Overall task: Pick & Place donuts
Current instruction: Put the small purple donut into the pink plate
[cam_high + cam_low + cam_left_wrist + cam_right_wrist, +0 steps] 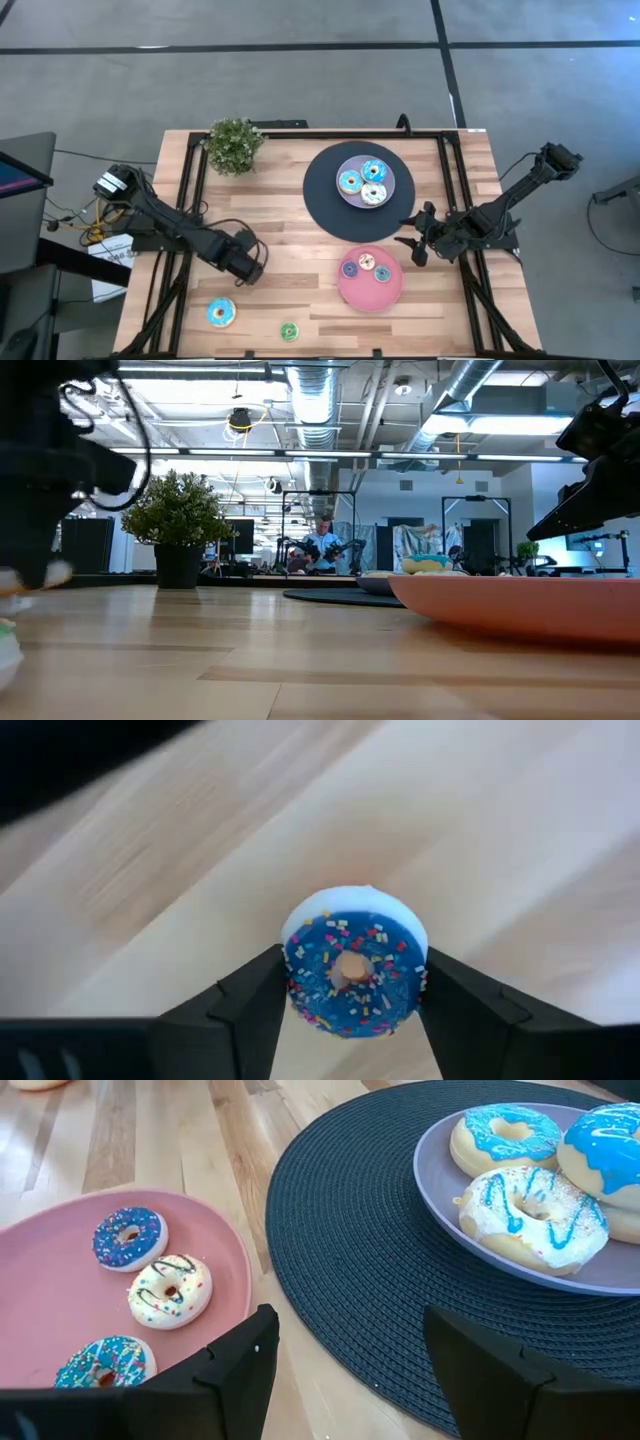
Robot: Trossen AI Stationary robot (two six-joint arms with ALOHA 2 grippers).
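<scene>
My left tool (350, 1010) has its fingers against both sides of a blue sprinkled donut (352, 975), which sits between them above the bench (280, 210). My right tool (345, 1370) waits with fingers apart beside the pink plate (60, 1295). I judge this the pick step; next I carry the donut over to a plate, likely the pink one with the small donuts.
</scene>
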